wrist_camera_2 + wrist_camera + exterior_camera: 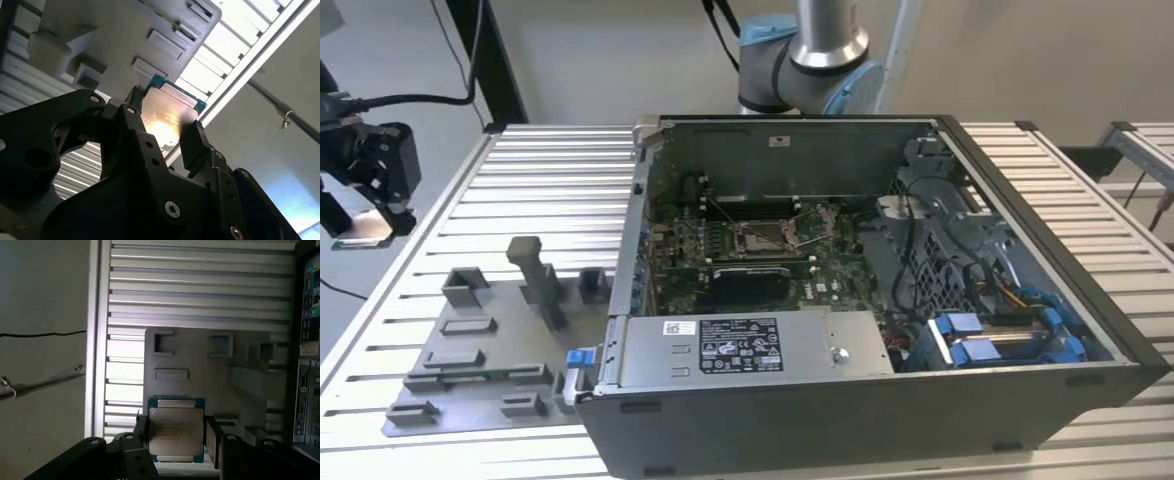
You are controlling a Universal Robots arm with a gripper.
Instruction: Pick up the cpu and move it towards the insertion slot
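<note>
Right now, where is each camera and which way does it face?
Exterior view: off the arm, looking down into the computer case; the arm stands behind.
First wrist view: at the wrist, facing the fixture plate past the gripper.
Second wrist view: at the wrist, along the gripper's body.
Both wrist views share the gripped cpu.

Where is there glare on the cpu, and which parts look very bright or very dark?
Second wrist view: warm glare washes out part of the cpu, and the gripper clamped on it looks nearly black; first wrist view: the cpu is evenly lit, but some table slats are blown white; exterior view: the computer case is dim inside.
</note>
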